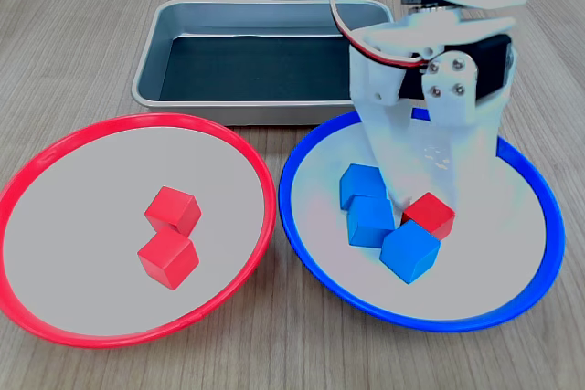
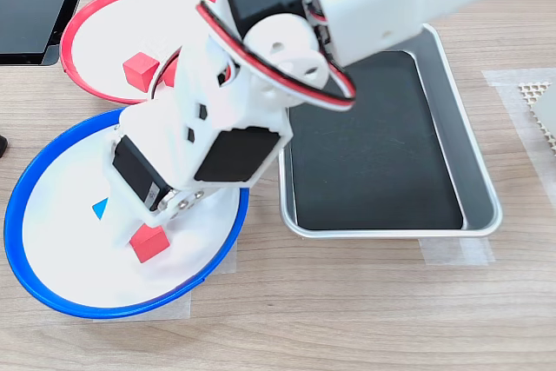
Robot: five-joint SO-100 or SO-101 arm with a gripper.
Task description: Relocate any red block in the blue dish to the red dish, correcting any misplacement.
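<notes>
The gripper (image 1: 422, 191) is seen lowered into the blue dish (image 1: 526, 291), right over the cluster of cubes. How far the jaws are parted cannot be told: in the first exterior view the white fingers blur into one pale mass, and in the second exterior view the arm's body covers them. The fingertips are placed right at the red block (image 1: 430, 215), at its far side in the first exterior view; a firm clamp on it cannot be confirmed.

The red block is found in the blue dish, and it is also shown in the second exterior view (image 2: 148, 242) just under the gripper (image 2: 139, 219), toward the near rim (image 2: 52, 297). Three blue cubes are packed against it in the first exterior view: one (image 1: 409, 252) touching its near side, one (image 1: 370, 220) just to its left, and one (image 1: 358, 182) behind that. Only a sliver of blue (image 2: 100, 208) is left visible in the second exterior view.

The red dish (image 1: 37, 171) is set beside the blue one, to the first exterior view's left, with two red cubes (image 1: 173, 210) (image 1: 168, 259) touching each other inside. A metal tray (image 1: 174, 20) with a dark floor is seen behind both dishes.
</notes>
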